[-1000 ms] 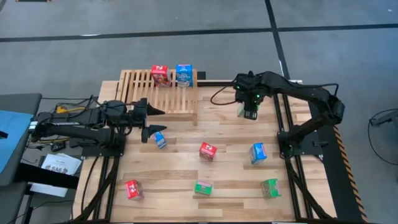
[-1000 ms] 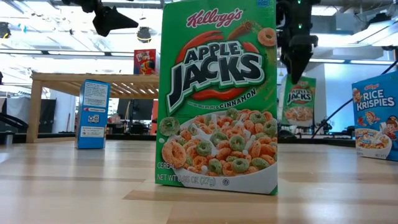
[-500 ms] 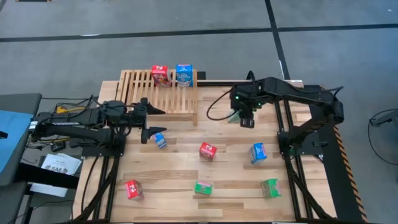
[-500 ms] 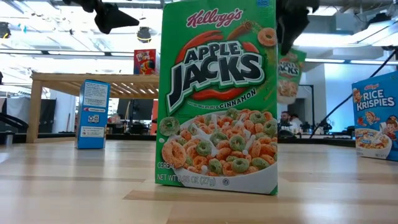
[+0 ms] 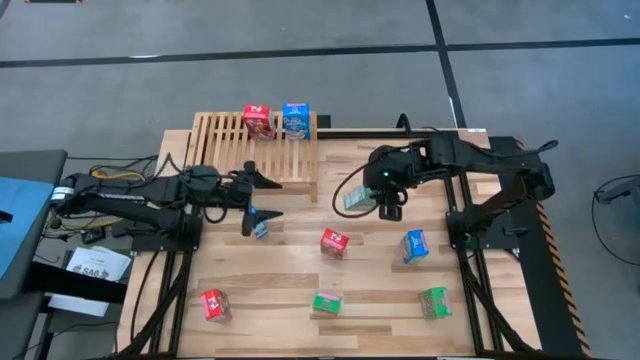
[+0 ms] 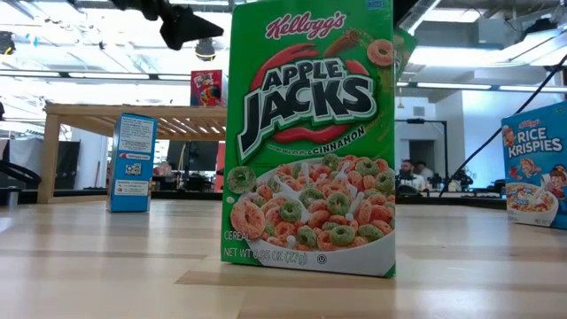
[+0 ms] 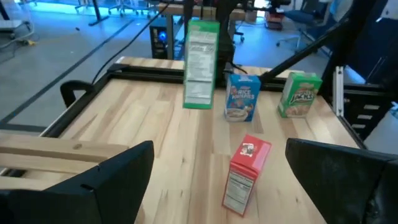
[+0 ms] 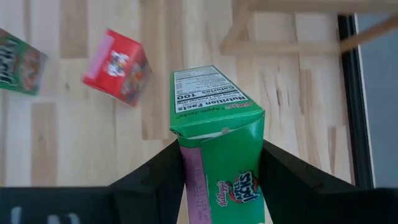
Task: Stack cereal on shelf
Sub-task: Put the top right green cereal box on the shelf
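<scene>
My right gripper is above the table's middle right, shut on a green cereal box that shows in the right wrist view. My left gripper stands open just off the shelf's near edge, above a blue box that lies on the table. The shelf is the slatted wooden rack at the far left. A red box and a blue box stand upright on its far edge. My right gripper pinches the green box between its two fingers, on two opposite faces near the box's upper end. The fingers slant down from above. The box hangs below them, tilted and lifted clear of the table, its narrow nutrition panel toward the camera.
Loose boxes lie on the planks: red, blue, blue, green, green, red. The nearest green box fills the low view. Black frame rails run along the right side.
My right gripper has lifted the green box off the table near the far right and carried it toward the table's middle and near side, tipping it as it rose. My left gripper has moved a little toward the table's right, past the shelf's near edge.
</scene>
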`<state>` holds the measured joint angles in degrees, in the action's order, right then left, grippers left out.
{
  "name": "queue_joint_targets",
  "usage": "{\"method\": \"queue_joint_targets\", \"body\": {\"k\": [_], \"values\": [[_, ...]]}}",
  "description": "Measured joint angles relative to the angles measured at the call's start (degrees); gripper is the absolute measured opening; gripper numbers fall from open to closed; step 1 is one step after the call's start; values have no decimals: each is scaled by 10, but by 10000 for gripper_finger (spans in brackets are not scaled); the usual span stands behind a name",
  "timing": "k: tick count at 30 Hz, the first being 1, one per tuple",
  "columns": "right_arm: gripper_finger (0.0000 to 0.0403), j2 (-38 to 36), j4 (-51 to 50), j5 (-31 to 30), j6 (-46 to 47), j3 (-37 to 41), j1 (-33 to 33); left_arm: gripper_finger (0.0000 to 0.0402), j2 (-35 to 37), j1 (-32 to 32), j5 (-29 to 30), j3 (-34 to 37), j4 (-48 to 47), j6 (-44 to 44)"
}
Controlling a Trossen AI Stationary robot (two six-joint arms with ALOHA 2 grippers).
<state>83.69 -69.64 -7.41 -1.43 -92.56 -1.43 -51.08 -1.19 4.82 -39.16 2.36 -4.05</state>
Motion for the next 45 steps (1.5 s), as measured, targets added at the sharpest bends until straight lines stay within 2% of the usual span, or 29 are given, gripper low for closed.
{"method": "queue_joint_targets", "body": {"k": [10,17,24,45], "values": [[205,0,59,0,0,-1,26,355,-103,4,1,0,113,5],[205,0,63,0,1,-1,26,355,-158,4,14,-4,188,15],[205,0,94,17,16,-1,26,355,-215,5,20,-60,192,28],[205,0,93,18,15,-1,26,355,-375,6,18,-208,174,45]]}}
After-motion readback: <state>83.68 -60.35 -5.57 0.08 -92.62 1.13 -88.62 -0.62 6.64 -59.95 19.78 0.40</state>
